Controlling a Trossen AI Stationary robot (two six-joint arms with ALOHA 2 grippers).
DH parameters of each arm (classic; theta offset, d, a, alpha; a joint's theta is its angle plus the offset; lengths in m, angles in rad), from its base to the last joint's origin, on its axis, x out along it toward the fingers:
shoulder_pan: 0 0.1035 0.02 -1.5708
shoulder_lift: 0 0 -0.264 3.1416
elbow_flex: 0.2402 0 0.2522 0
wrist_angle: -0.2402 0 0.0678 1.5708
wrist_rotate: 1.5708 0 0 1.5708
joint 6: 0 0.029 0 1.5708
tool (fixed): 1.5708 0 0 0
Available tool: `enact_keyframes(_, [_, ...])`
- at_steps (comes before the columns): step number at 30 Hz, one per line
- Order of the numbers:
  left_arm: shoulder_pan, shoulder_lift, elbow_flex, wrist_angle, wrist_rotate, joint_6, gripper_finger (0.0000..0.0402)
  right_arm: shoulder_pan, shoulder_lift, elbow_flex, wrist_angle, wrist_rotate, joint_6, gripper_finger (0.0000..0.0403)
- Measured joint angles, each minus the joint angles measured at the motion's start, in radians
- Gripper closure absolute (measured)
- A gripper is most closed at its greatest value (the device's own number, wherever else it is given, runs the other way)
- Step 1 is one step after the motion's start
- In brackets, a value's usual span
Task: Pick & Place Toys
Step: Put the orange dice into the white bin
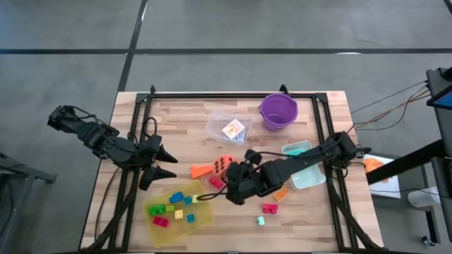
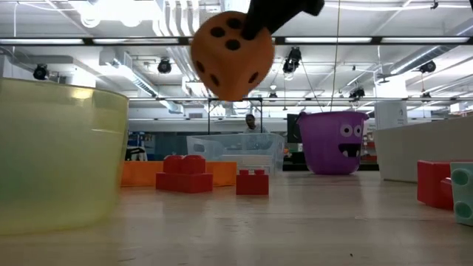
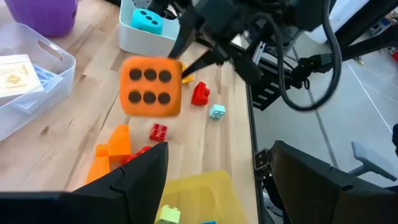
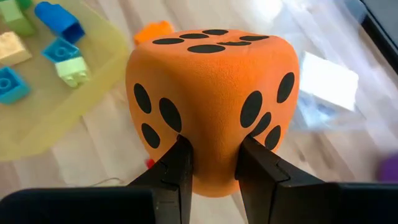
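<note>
So here's where the sorting stands, left to right. The left gripper hangs over the left edge of the counter, jaws spread open with nothing in them, just waiting. Right next to it, the flat yellow tray already has a bunch of small bricks in it (green, blue, yellow, a red one), so that part looks underway.

In the middle, the right gripper has its jaws pinched into a corner of the orange die and holds it well off the counter, roughly between the tray and the clear plastic tub. An orange wedge lies just beside it.

Further right, still loose on the wood: a red brick, a small light blue piece and an orange bit near the arm. The teal die already sits in the pale bin on the right. The purple bucket is at the back; can't tell what's in it.

I'd say maybe halfway, with several pieces left.
</note>
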Motion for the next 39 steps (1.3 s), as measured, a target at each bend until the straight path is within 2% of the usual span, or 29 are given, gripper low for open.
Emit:
enact_keyframes(6, [0.0,0.0,0.0,-0.01,0.0,0.0,0.0127,0.014,-0.044,-0.001,-0.171,-0.01,0.132,0.0319])
enact_keyframes(20, [0.0,0.0,0.0,-0.019,0.0,0.02,0.0127,0.062,-0.063,0.013,-0.503,-0.131,0.425,0.0319])
enact_keyframes(30, [0.0,0.0,0.0,-0.019,0.001,0.034,0.0127,0.074,-0.073,0.035,-0.506,-0.171,0.483,0.0322])
enact_keyframes(39, [0.0,0.0,0.0,-0.019,0.001,0.034,0.0127,0.071,-0.11,0.012,-0.506,-0.248,0.492,0.0322])
